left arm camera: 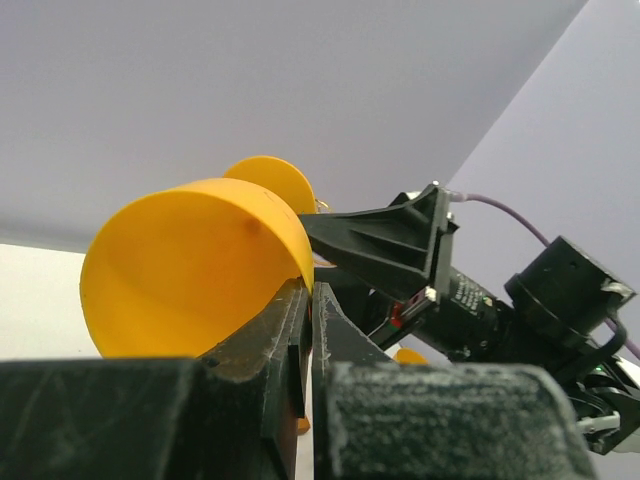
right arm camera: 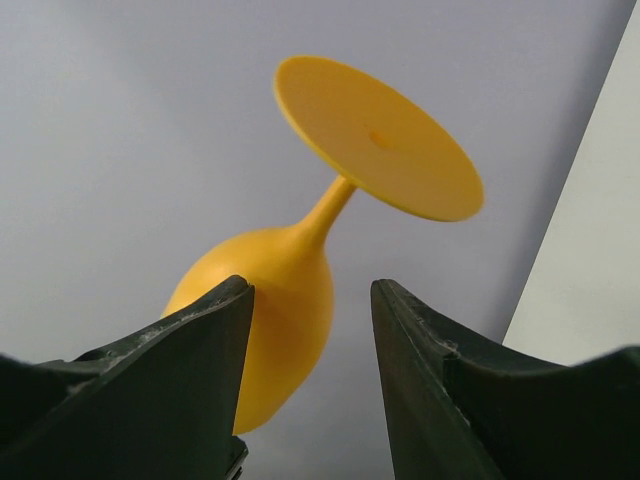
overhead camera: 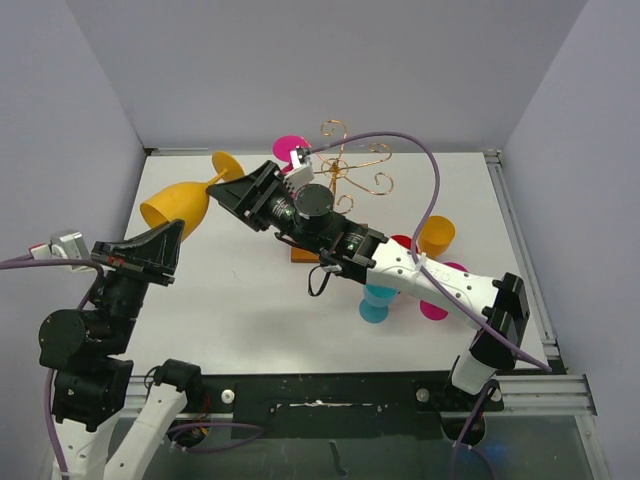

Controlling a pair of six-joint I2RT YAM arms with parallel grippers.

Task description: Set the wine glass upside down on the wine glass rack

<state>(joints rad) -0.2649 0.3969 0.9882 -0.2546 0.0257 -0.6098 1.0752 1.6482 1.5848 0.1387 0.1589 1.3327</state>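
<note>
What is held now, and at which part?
The left gripper pinches the yellow wine glass by the rim of its bowl; the right gripper is open, holding nothing.

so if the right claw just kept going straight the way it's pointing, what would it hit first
The yellow wine glass: its bowl sits dead ahead between the open fingers of the right claw, stem and foot nearer but off to one side. Depth is hard to judge, but nothing else shows in between.

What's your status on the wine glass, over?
Left end effector shut on yellow wine glass at the rim, glass held sideways. Right end effector open, close by its stem. Wine glass rack partly behind right arm.
</note>
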